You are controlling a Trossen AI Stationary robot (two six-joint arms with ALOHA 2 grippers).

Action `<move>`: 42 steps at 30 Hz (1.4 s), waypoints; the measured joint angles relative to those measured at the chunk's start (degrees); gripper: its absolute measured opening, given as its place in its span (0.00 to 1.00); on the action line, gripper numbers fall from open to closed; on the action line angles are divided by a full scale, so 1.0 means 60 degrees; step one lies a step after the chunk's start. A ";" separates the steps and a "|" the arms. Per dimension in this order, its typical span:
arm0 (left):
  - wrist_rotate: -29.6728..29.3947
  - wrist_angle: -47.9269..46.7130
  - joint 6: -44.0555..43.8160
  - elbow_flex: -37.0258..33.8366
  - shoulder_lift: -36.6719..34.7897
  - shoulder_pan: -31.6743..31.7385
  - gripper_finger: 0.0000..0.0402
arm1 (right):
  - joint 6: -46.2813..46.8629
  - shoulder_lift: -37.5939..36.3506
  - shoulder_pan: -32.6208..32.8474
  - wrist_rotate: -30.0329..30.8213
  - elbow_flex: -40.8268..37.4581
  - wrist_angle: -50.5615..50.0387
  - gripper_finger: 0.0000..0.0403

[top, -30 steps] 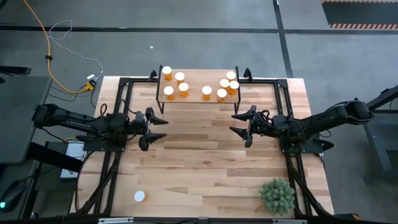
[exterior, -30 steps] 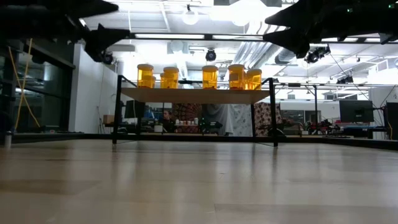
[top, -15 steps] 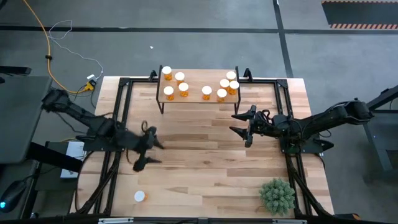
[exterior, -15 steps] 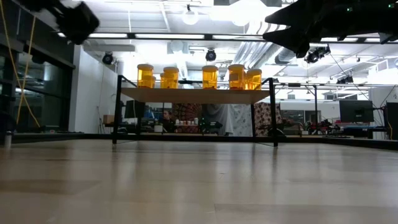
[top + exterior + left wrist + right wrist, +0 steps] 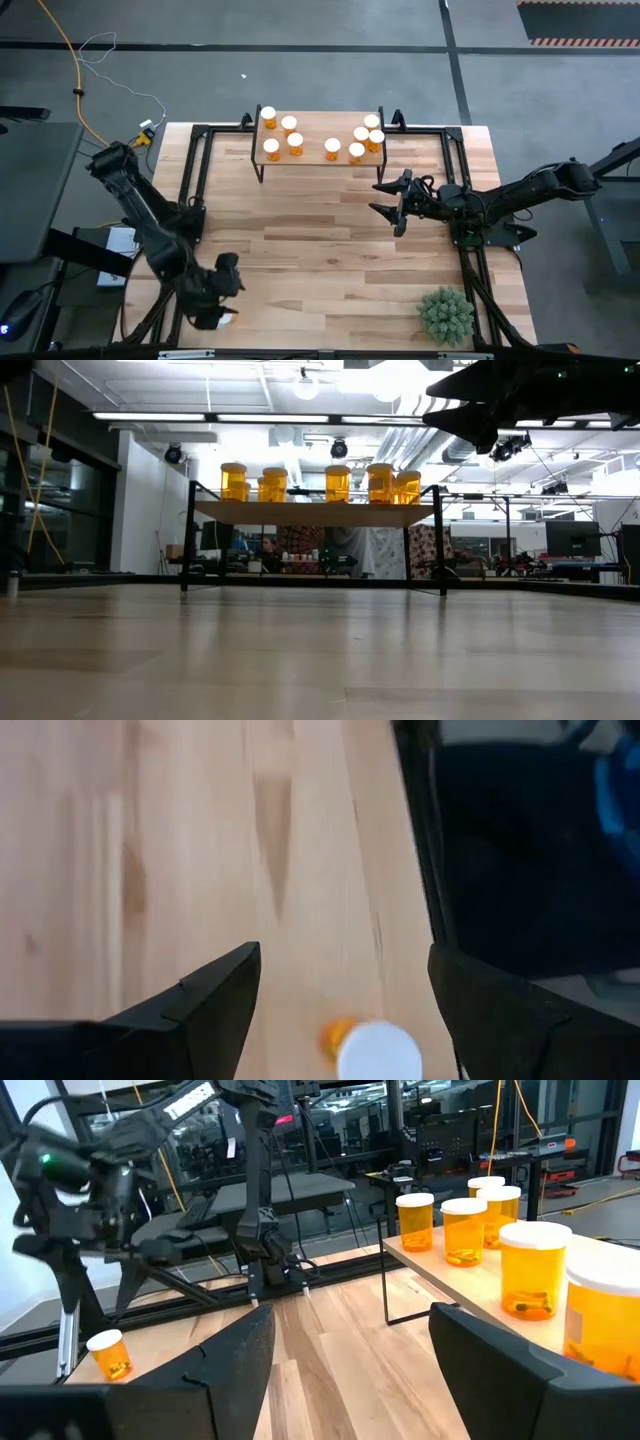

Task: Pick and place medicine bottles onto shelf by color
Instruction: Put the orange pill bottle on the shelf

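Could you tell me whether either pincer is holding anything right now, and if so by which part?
Nothing is held. The left pincer is open over the lone white-capped amber pill bottle on the table; the right pincer hangs open and empty.

Table (image 5: 330,250): pale wood planks, visible grain, smooth with a soft sheen in the low view. Shelf (image 5: 318,139): light wood board, matt, on thin black metal legs. Medicine bottles (image 5: 528,1275): translucent amber plastic, glossy, with smooth white plastic caps. Stray bottle (image 5: 368,1047) on the table showed the same amber body and white cap. Left gripper (image 5: 340,1010) and right gripper (image 5: 350,1350): fingers looked dark matt plastic, smooth-faced. Arms appeared dark with a dull finish. Plant (image 5: 445,315): spiky green, matt. Floor (image 5: 300,25) looked grey and matt.
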 joint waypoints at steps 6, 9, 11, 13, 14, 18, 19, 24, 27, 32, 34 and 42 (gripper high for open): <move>-0.0362 -0.0124 -0.1390 0.0099 0.1130 -0.0682 0.70 | -0.0018 0.0000 0.0000 0.0000 -0.0002 0.0000 0.64; -0.0435 -0.0077 -0.1791 0.0099 0.1532 -0.0865 0.70 | -0.0010 0.0000 0.0000 -0.0003 -0.0002 -0.0004 0.64; -0.0435 -0.0033 -0.2005 0.0099 0.1680 -0.0973 0.70 | -0.0016 -0.0001 0.0000 -0.0002 -0.0002 -0.0004 0.64; -0.0406 0.0052 -0.2157 0.0099 0.1750 -0.1087 0.70 | -0.0012 -0.0002 0.0000 -0.0003 -0.0002 -0.0003 0.64; -0.0361 0.0103 -0.2242 0.0099 0.1757 -0.1144 0.70 | -0.0003 0.0000 0.0000 -0.0002 -0.0002 -0.0001 0.64; -0.0136 0.0485 -0.2681 0.0099 0.1757 -0.1373 0.70 | -0.0007 -0.0001 0.0000 -0.0001 -0.0002 -0.0004 0.64; -0.0133 0.0612 -0.2725 0.0099 0.1757 -0.1445 0.70 | -0.0007 -0.0001 0.0000 -0.0004 0.0001 -0.0004 0.64; -0.0172 0.0572 -0.2978 0.0106 0.1885 -0.1781 0.70 | -0.0007 -0.0003 0.0000 -0.0004 0.0000 -0.0004 0.64; -0.0363 0.0428 -0.2970 0.0106 0.2035 -0.1824 0.70 | -0.0007 -0.0002 0.0000 -0.0002 -0.0002 -0.0005 0.64; -0.0429 0.0379 -0.2844 0.0106 0.2392 -0.1824 0.70 | -0.0021 -0.0004 0.0000 -0.0004 0.0001 -0.0007 0.64; -0.0428 0.0390 -0.2824 0.0106 0.2506 -0.1826 0.70 | -0.0009 -0.0004 0.0000 -0.0004 -0.0002 -0.0007 0.64; -0.0368 0.0404 -0.2865 0.0106 0.2620 -0.1822 0.70 | -0.0004 -0.0004 0.0000 -0.0003 0.0000 -0.0007 0.64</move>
